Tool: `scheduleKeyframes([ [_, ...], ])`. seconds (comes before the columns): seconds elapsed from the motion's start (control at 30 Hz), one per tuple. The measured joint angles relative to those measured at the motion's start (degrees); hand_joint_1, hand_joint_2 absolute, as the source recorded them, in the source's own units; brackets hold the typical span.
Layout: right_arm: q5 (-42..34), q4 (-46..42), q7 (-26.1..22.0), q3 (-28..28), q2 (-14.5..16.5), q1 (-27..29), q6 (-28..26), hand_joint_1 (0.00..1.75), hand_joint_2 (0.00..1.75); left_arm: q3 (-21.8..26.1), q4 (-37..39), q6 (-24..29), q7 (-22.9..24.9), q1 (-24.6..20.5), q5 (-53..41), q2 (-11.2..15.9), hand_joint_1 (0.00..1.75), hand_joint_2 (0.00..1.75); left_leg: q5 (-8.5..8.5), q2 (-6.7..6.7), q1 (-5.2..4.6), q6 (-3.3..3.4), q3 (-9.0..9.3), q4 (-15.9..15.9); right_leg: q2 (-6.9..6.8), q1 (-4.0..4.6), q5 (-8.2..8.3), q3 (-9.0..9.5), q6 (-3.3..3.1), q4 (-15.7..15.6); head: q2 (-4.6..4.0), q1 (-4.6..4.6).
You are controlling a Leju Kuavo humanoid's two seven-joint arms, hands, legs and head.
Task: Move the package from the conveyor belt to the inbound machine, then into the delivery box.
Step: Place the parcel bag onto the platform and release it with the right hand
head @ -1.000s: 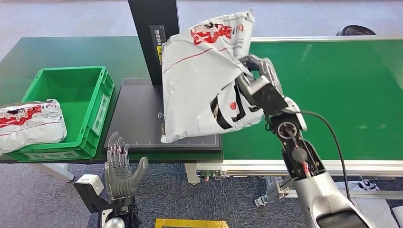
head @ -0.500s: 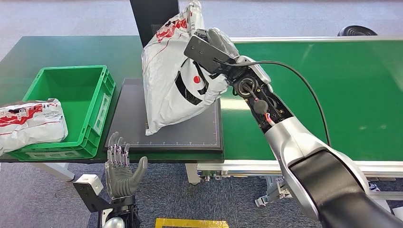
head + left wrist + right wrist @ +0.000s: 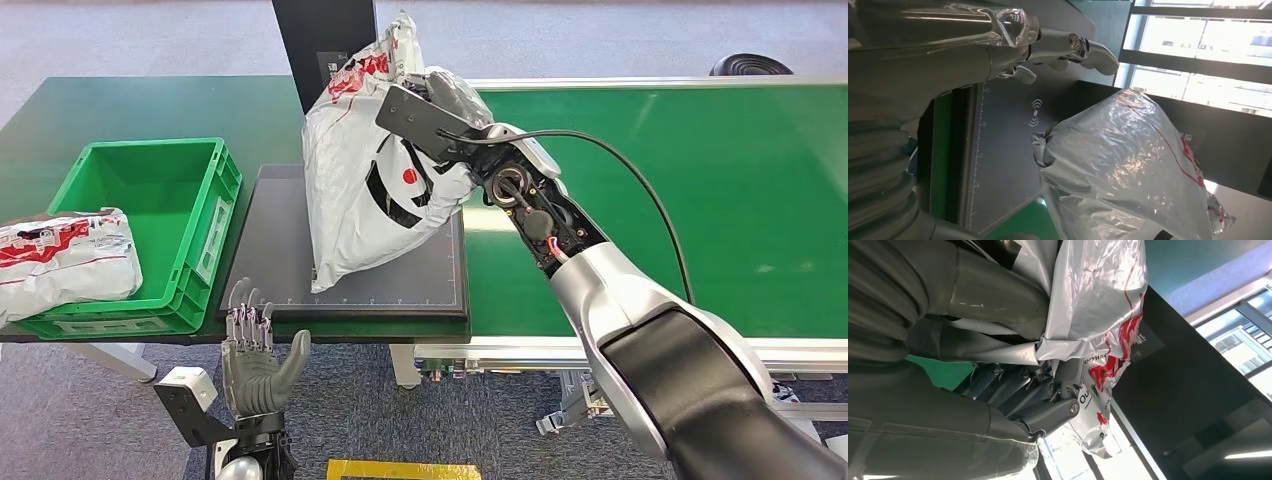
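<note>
Two white packages are in sight. The right hand (image 3: 440, 105) grips one package (image 3: 365, 190), holding it upright with its bottom corner in the air above the black scanner pad (image 3: 270, 250), left of the green conveyor belt (image 3: 700, 180). The second package (image 3: 65, 260) lies over the green box's (image 3: 195, 230) left edge. The left hand (image 3: 255, 360) is held above the surface's front edge, fingers spread, holding nothing.

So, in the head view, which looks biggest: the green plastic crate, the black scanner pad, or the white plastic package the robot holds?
1. Black scanner pad, partly hidden.
2. Green plastic crate and held white plastic package look alike; the raised package sits nearer the camera, so no ranking.
</note>
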Motion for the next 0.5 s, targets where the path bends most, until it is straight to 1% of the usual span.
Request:
scheduleKeyframes([
  [0.03, 0.0, 0.2, 0.0, 0.1, 0.1, 0.0, -0.1, 1.75, 1.75, 0.1, 0.0, 0.0, 0.0, 0.0, 0.0, 0.0, 0.0, 1.75, 0.0, 0.0, 0.0, 0.0, 0.0, 0.0, 0.0, 0.0, 0.0, 0.0, 0.0, 0.0, 0.0, 0.01],
  [0.17, 0.0, 0.9, -0.3, 0.3, 0.1, 0.4, -0.7, 0.0, 1.75, 0.2, 0.0, -0.2, 0.0, 0.0, -0.2, 0.0, 0.0, 1.75, 0.0, 0.0, 0.0, 0.0, -0.01, 0.0, 0.0, 0.0, 0.0, 0.0, 0.0, 0.0, 0.0, 0.01],
  [0.5, 0.2, 2.3, 0.3, 0.4, -0.1, 0.9, -1.5, 0.0, 1.75, 0.3, 0.1, -0.5, 0.0, 0.1, -0.3, -0.1, 0.0, 1.75, 0.0, 0.0, 0.0, 0.0, 0.01, 0.0, 0.0, 0.0, 0.0, 0.0, 0.0, 0.0, 0.0, 0.0],
])
